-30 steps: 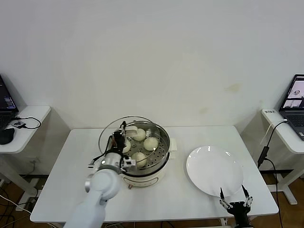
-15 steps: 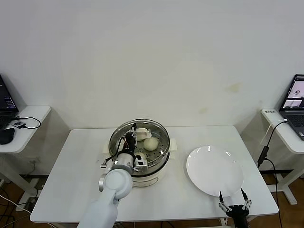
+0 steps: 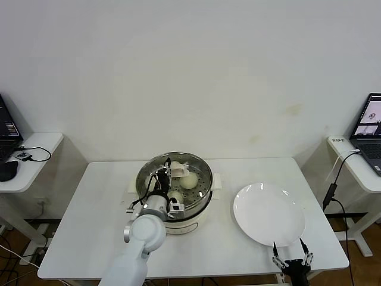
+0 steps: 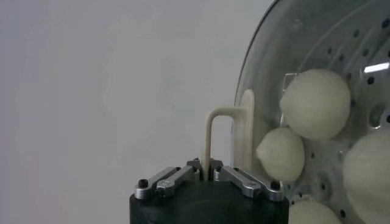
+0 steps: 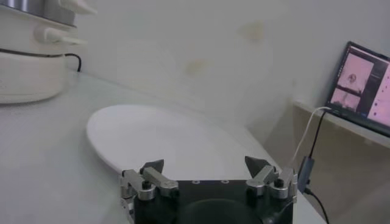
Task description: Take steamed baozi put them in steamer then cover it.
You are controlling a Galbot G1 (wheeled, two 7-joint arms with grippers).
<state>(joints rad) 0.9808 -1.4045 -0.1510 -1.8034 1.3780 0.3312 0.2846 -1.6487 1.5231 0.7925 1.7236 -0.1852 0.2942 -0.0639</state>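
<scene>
The steamer (image 3: 201,205), a shiny steel pot on a white base, stands at the table's middle. Several pale baozi (image 3: 189,180) lie on its perforated tray (image 4: 341,42); in the left wrist view they show through the glass (image 4: 315,103). My left gripper (image 3: 162,174) is over the pot, shut on the cream loop handle (image 4: 210,131) of the clear glass lid (image 3: 177,172). The lid sits over the pot's mouth; I cannot tell whether it rests on the rim. My right gripper (image 3: 292,261) hangs open at the table's front right edge, with nothing between its fingers.
An empty white plate (image 3: 269,213) lies to the right of the steamer, just beyond my right gripper (image 5: 205,164). The steamer's cord (image 5: 72,56) runs behind its base. Side desks with laptops (image 3: 372,128) flank the table.
My left gripper has carried the lid to the right, from partly past the steamer's left rim to squarely over its mouth. The right gripper has sunk slightly at the table's front edge.
</scene>
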